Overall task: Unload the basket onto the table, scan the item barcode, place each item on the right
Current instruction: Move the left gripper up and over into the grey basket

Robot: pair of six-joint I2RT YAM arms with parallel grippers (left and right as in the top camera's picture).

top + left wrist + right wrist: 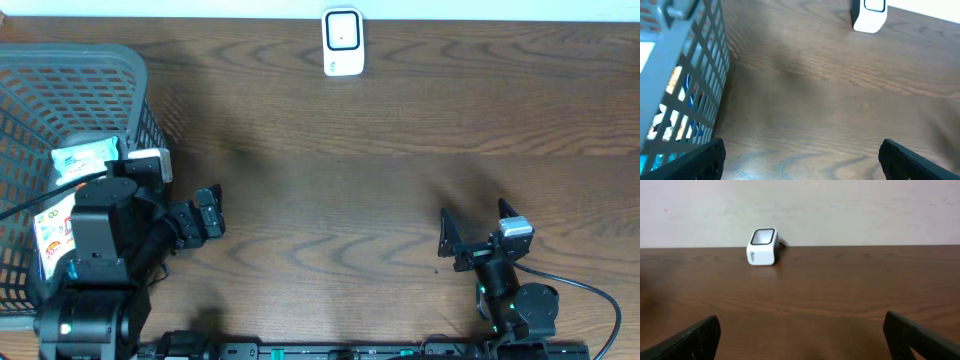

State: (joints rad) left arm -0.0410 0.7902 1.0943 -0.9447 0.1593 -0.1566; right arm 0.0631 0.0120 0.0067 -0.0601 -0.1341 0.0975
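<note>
The snack packets (85, 158) are stored in the grey basket (90, 70), well apart from the barcode scanner (342, 42). The left gripper (208, 214) and right gripper (475, 230) are held wide and empty, apparently ready for picking.

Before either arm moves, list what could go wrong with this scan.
1. The packets lie inside the basket, while the open left pincer sits outside its mesh wall; reaching in could snag the wall or tip the basket.
2. The scanner stands at the far edge of the table, well away from that pincer; a flat packet might slip on the carry.
3. No barcode shows, so it may end up facing away from the scanner.
</note>
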